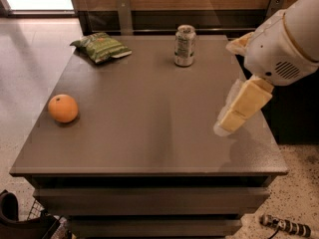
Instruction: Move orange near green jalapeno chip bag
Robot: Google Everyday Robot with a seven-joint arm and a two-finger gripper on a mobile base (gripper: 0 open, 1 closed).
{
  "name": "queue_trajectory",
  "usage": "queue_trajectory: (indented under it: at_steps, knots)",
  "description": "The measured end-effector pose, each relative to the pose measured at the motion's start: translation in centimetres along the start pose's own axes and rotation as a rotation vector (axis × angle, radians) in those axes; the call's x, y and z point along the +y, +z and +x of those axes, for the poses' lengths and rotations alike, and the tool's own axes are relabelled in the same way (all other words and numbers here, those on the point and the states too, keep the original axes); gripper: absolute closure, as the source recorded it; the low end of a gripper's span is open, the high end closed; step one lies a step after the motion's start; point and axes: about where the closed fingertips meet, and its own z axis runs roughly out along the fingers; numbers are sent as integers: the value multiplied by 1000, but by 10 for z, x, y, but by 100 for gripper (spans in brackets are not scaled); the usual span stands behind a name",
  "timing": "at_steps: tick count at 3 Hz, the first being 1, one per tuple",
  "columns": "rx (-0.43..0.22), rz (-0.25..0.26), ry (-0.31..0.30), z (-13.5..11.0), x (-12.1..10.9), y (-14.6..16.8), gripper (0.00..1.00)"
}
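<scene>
The orange [63, 108] lies near the left edge of the grey table [149, 113]. The green jalapeno chip bag [101, 47] lies flat at the table's far left corner, well behind the orange. My gripper [238, 108], cream-yellow at the end of the white arm [286, 39], hangs above the table's right side. It is far from both the orange and the bag and holds nothing that I can see.
A silver-white drink can [185, 45] stands upright at the back of the table, right of the bag. A wood-panelled wall with metal posts runs behind the table. Dark objects [20, 223] lie on the floor at the lower left and a cable-like piece [284, 225] at the lower right.
</scene>
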Motion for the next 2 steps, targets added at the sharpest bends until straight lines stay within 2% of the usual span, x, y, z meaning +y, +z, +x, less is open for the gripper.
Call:
queue_trajectory:
  at_steps: [1,2]
  knots:
    - [-153,-27,-1,-45,5,28,0]
    - [-325,-23,-27,-100,0,60,0]
